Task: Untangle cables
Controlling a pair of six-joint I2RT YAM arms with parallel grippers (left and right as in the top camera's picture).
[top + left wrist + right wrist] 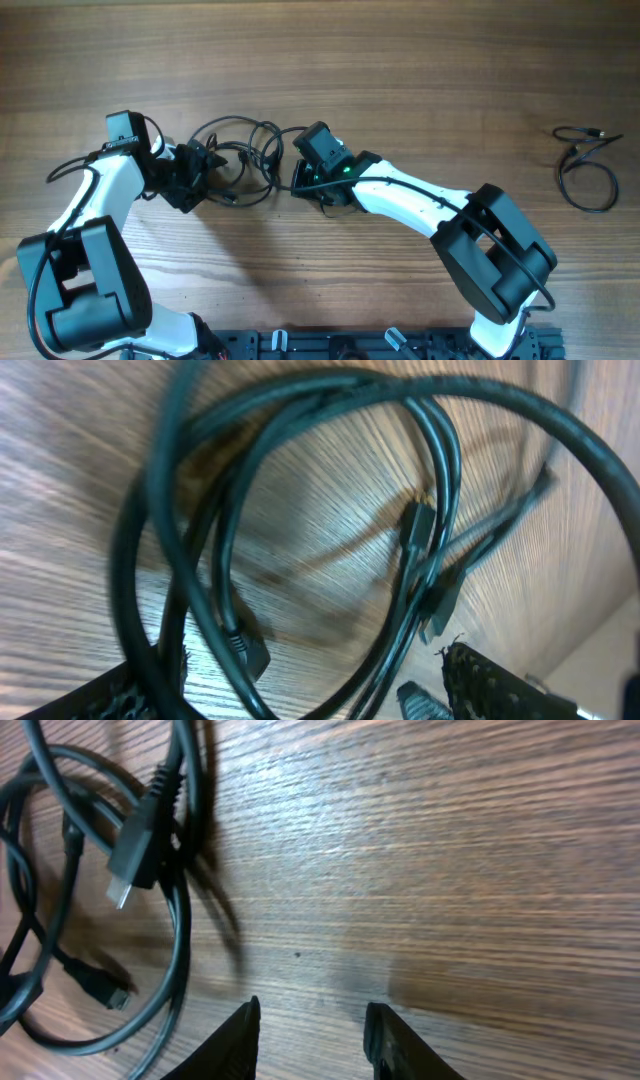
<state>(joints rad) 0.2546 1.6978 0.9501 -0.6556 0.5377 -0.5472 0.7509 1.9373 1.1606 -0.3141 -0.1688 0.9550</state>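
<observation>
Centrally, the tangled cables (pixel 240 160) are seen heaped left of the worktop's (pixel 400 60) middle, between both arms. One separated cable (pixel 588 172) is coiled well apart at the far right. A flat silver-tipped plug (pixel 132 850) is seen among the loops. The left gripper (pixel 300 695) is spread wide over several strands, with nothing clamped. The right gripper (pixel 312 1038) is parted over bare wood just beside the pile and holds nothing. If the left gripper is closed here, several strands may be pinched together and the knot tightened. The crossings are covered by both grippers in the overhead view, the left wrist view is blurred, and the cords cannot be counted.
</observation>
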